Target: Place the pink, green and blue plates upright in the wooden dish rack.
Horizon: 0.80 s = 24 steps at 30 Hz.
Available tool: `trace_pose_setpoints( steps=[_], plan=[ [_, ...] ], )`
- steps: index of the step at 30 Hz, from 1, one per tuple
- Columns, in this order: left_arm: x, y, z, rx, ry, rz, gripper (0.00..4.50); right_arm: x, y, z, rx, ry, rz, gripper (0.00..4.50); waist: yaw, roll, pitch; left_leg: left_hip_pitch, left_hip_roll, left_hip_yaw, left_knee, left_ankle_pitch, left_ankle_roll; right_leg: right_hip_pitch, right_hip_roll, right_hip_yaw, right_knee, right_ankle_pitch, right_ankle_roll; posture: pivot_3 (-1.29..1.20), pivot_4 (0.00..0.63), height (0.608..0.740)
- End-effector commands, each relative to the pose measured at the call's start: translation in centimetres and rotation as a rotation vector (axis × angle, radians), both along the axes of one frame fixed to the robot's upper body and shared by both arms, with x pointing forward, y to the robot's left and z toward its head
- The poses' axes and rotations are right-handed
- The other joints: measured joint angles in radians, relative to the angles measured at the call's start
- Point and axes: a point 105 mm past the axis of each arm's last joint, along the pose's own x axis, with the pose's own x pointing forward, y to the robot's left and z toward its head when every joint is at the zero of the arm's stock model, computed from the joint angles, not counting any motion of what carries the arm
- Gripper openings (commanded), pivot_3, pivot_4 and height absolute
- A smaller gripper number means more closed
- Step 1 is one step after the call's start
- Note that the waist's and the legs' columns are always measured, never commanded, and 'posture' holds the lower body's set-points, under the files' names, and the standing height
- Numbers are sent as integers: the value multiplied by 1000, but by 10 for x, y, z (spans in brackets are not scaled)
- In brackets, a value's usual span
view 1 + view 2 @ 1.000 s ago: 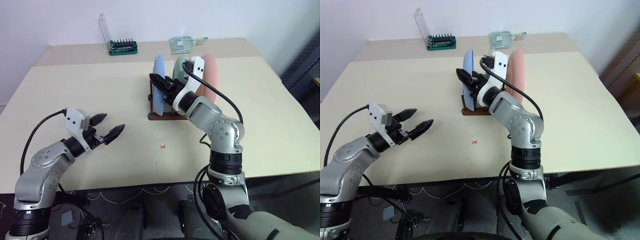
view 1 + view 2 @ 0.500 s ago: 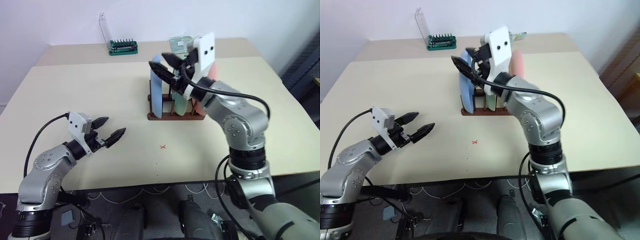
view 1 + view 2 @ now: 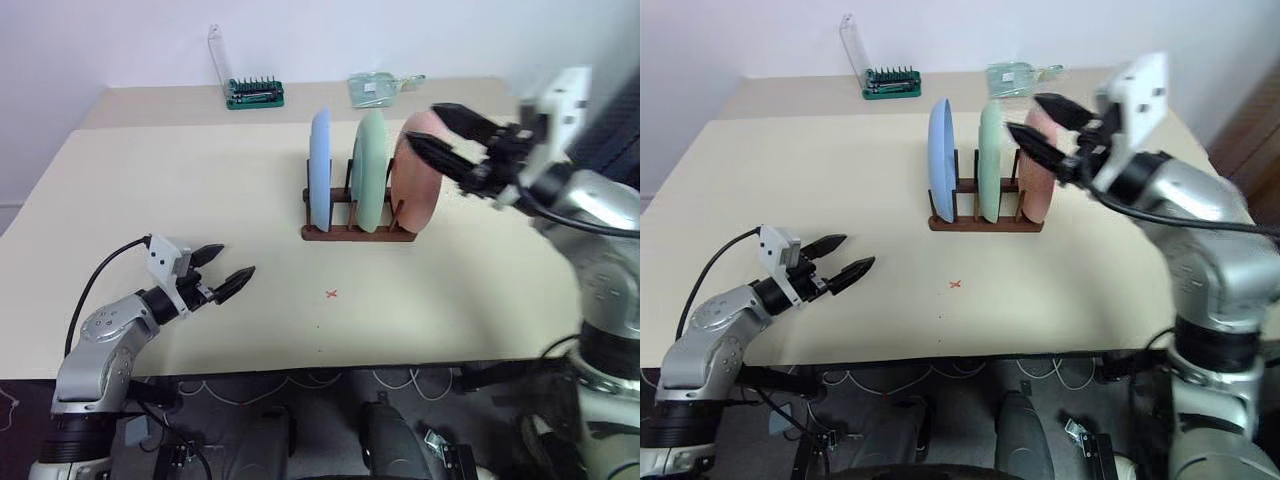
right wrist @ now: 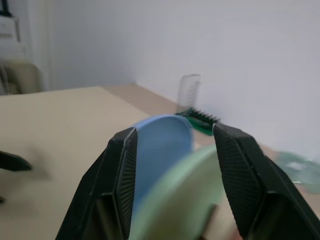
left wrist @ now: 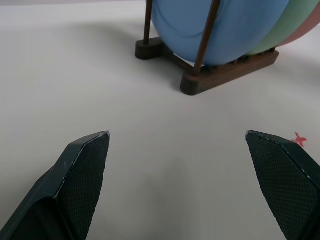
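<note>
The blue plate, green plate and pink plate are standing upright in the wooden dish rack; the right gripper, fingers spread and empty, is hovering beside the pink plate and should be avoiding its rim, while the left gripper is hanging spread wide over the table

Your right gripper has pulled out from between the plates in the rack and swung up and off toward 3 o'clock, jaws apart and empty, now hanging above the pink plate. Your left gripper has sunk slightly toward the table.
</note>
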Motion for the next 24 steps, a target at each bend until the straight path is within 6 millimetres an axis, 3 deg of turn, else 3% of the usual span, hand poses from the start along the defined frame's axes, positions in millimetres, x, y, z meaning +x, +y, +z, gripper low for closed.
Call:
trace_pose_setpoints(
  steps=[1,5,8,14,24],
  plan=[
    [2,10,-4,53,-18,12,4500,-19,-23,-22,-111,60,-8,2391,2,0,0,1,0,0,0,0,1,1,0,0,-1,0,0,0,150,740],
    [4,13,-9,89,-27,25,4500,-23,-48,-60,-203,175,-78,2391,-4,0,0,1,1,2,1,0,1,2,0,1,-1,0,0,0,150,740],
    [8,19,-7,103,-41,52,4500,-12,-69,-85,-192,221,-172,2391,-6,0,0,3,1,3,1,0,1,2,0,1,0,0,0,0,150,740],
    [12,20,6,113,-60,77,4500,-1,-88,-104,-160,243,-212,2391,-3,0,0,3,1,3,2,0,0,3,0,1,0,0,0,0,150,740],
    [-4,17,14,122,-31,96,4500,-1,-109,-133,-111,322,-230,2391,-6,1,0,3,1,3,2,0,0,3,0,1,0,0,0,0,150,740]
  ],
)
